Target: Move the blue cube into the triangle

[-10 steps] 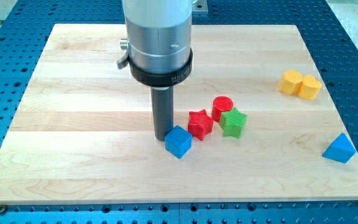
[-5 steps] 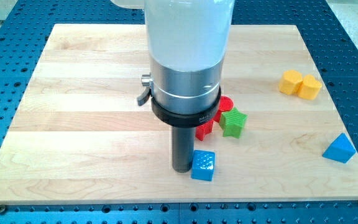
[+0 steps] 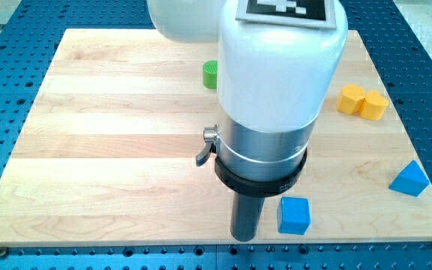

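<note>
While my tip (image 3: 244,238) sits bare beside blue cube (image 3: 294,216), you see blue triangle (image 3: 409,180) well apart: push unfinished.

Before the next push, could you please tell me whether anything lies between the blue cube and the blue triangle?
Nothing visible does: bare wooden board separates the blue cube from the blue triangle toward the view's right. My tip sits just left of the cube.

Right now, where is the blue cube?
The blue cube sits near the view's bottom edge, just right of my tip, with the blue triangle farther right.
</note>
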